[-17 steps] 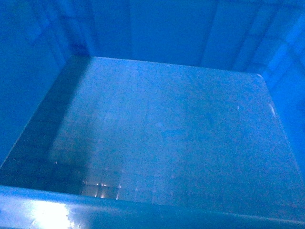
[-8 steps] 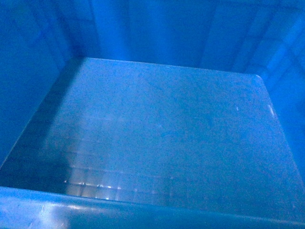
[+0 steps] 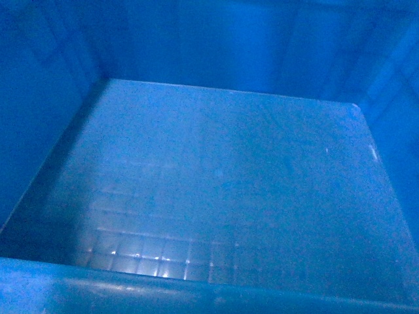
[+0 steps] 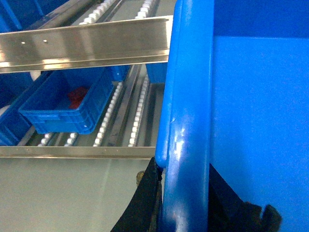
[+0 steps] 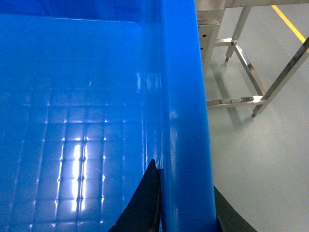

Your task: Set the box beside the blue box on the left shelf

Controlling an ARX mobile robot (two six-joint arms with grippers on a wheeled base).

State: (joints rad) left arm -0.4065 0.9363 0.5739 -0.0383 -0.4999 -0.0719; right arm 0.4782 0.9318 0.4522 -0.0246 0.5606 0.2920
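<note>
The box (image 3: 216, 190), a big bright blue crate, fills the head view with its grid-embossed floor and inner walls. My left gripper (image 4: 186, 203) is shut on the box's (image 4: 251, 111) left rim, one black finger outside, one inside. My right gripper (image 5: 186, 203) is shut on the box's (image 5: 72, 96) right rim the same way. On the left shelf (image 4: 87, 46), a smaller blue box (image 4: 67, 104) with something red inside sits on the roller track below the steel rail. Neither gripper shows in the head view.
Steel shelf rails (image 4: 72, 152) and white roller tracks (image 4: 108, 116) lie left of the held crate. More blue bins (image 4: 9, 125) stand at the far left edge. A steel frame's legs (image 5: 246, 72) and a yellow floor line (image 5: 289, 21) are on the right.
The crate's floor has shifted slightly in the head view; the bright reflection near the front rim has dimmed and the grid pattern shows more.
</note>
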